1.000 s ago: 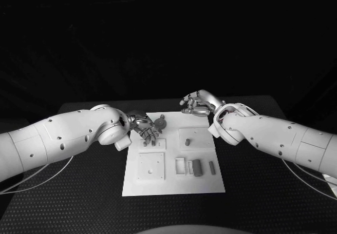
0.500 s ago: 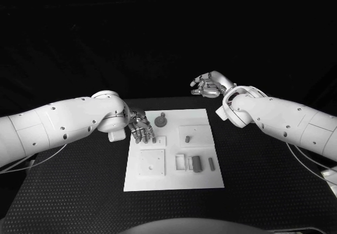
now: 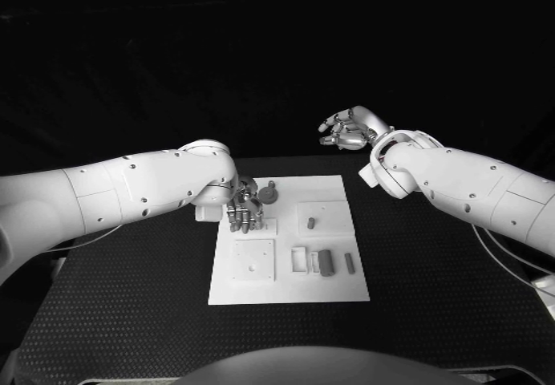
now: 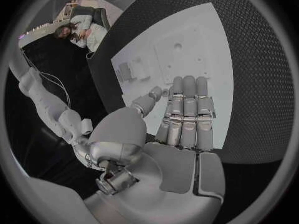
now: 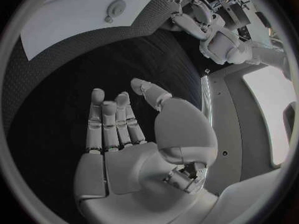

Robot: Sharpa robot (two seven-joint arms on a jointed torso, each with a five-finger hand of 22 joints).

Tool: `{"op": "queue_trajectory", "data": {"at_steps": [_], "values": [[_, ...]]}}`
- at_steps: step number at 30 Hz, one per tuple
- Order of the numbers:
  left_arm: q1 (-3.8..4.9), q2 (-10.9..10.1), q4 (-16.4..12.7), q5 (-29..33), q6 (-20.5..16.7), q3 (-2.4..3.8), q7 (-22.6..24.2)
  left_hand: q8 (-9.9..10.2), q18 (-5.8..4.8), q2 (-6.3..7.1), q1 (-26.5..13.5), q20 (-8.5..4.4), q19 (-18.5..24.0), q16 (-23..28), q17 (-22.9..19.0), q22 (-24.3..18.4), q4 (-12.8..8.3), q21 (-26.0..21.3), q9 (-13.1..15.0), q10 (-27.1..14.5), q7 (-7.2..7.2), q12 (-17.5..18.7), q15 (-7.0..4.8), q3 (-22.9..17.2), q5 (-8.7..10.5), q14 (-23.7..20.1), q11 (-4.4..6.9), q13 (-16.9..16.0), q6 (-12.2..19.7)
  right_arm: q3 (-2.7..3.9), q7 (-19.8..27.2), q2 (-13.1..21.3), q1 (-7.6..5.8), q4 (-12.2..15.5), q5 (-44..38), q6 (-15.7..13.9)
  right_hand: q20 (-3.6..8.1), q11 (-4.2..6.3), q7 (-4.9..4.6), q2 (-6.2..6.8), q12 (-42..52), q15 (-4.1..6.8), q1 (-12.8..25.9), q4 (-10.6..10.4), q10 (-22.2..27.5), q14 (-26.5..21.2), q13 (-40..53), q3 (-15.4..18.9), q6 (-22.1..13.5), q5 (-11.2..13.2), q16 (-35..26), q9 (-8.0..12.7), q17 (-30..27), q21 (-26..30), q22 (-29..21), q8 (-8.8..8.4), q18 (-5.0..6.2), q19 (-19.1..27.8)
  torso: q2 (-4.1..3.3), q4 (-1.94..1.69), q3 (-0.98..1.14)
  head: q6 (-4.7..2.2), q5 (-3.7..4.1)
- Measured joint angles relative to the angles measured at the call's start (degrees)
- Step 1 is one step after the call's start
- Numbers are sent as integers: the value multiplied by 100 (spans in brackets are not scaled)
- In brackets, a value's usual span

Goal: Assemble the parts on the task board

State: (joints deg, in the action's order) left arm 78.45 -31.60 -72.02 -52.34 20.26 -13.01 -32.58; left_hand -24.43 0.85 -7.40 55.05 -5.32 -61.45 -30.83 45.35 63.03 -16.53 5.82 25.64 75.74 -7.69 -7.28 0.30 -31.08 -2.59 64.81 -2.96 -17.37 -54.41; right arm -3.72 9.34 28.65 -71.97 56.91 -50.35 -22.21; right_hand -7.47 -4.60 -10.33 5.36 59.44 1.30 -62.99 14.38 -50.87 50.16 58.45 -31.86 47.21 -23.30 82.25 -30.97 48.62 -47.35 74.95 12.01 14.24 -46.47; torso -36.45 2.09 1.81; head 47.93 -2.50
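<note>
1. Left hand [image 3: 244, 210] sits over the far left part of the board [image 3: 289, 290], fingers [image 4: 186, 115] straight, side by side, pointing down at the plate. Nothing in it; thumb apart from the fingers. Whether the fingertips touch the board, I cannot tell.
2. Right hand [image 3: 350, 130] hangs beyond the far edge of the table [image 3: 439, 305], well apart from the board. Palm open, fingers [image 5: 112, 122] loosely extended, holding nothing.
3. Board lies in the middle of the table, long side running away from the robot.
4. Round part [image 3: 269, 193] with a small knob lies at the far end of the board, just beside the left hand's fingers. Contact cannot be told.
5. Peg [image 3: 310, 221] stands in a raised square block [image 3: 322, 216] on the far right part of the board.
6. Square plate [image 3: 253, 261] with small holes sits on the near left part of the board.
7. Near right part of the board: a pale rectangular frame [image 3: 298, 260], then a dark bar [image 3: 326, 262], then a thin dark pin [image 3: 350, 263], set side by side, close but apart.
8. Left wrist view: board under the fingers, with a raised square and a round mark on it. Right wrist view: a corner of the board, far from the right hand.
</note>
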Motion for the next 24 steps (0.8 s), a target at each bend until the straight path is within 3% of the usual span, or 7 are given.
{"op": "queue_trajectory", "data": {"at_steps": [6,11,18,24], "values": [[12,291,151,-114,332,-70,-45,16,0,-15,15,0,0,0,8,12,0,0,16,0,0,-17,0,0,5,0,0,-6,0,0,1,-85,3,-68,10,52,0,20,10,0,0,-1,0,-16,20,-1,-4,16,-8,0,0,3,-6,0,0,0,0,0,3,2,3,47,-18],[18,483,318,-148,539,-76,-58,-4,0,-15,15,0,0,0,14,19,-1,4,16,0,0,-17,0,1,18,0,0,-6,0,-1,3,-132,3,-102,13,91,0,20,11,0,0,-2,0,-16,20,-2,-11,16,-8,0,0,6,-9,0,-1,0,0,0,1,3,5,72,-23],[18,552,536,80,747,-75,-76,-3,0,-38,6,0,0,0,27,33,-7,22,33,0,0,-17,-19,8,-3,19,0,-14,0,-1,3,-154,3,-138,16,132,0,20,11,0,0,-20,0,-16,20,-20,-16,16,-4,0,0,11,-12,20,-1,0,0,0,-9,3,4,100,-23],[19,609,700,821,732,-75,-173,-2,0,-52,-9,-1,-1,0,58,54,-7,22,49,21,0,-17,-20,9,-2,20,21,-30,0,-1,3,-148,3,-143,17,153,0,20,2,-23,0,-3,-23,-16,20,-43,-23,16,13,0,0,18,-20,20,-1,0,0,0,-14,-3,3,119,-9]]}}
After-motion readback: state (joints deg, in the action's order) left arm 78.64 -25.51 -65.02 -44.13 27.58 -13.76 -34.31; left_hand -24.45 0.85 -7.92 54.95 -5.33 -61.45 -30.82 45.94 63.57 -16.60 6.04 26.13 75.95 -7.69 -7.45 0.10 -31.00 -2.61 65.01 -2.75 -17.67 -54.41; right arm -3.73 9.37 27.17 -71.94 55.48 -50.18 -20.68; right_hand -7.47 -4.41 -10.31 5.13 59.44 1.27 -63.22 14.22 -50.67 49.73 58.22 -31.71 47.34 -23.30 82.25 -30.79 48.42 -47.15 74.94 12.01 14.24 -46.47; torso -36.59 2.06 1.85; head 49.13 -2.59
